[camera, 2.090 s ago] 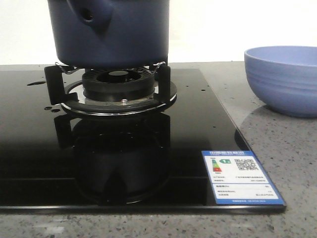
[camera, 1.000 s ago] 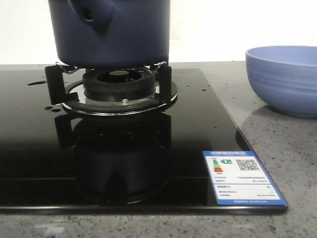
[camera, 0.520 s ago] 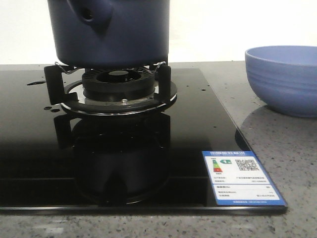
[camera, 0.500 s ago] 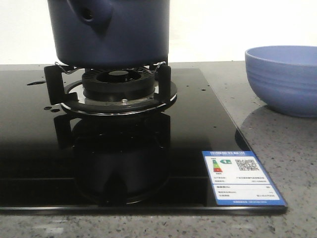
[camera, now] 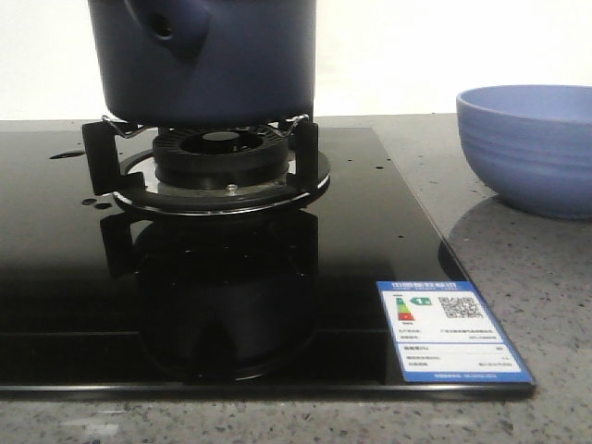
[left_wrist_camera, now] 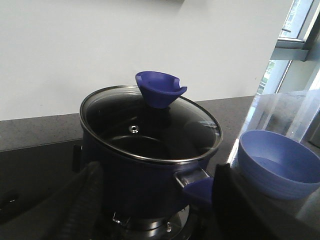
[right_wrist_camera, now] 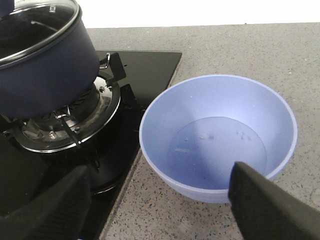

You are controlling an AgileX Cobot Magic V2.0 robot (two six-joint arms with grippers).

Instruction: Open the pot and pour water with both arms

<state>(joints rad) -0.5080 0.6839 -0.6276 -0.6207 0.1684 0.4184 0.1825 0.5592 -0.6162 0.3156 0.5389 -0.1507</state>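
Observation:
The dark navy pot stands on the gas burner, its side stub facing the camera. A glass lid with a blue knob covers it, and a blue side handle sticks out. My left gripper is open, its fingers spread wide on the near side of the pot and touching nothing. My right gripper is open too, hovering over the near rim of the periwinkle bowl, which holds some water. Neither gripper appears in the front view.
The burner sits on a black glass hob with an energy label at its front right corner. The bowl rests on the speckled grey counter to the right of the hob. A white wall runs behind.

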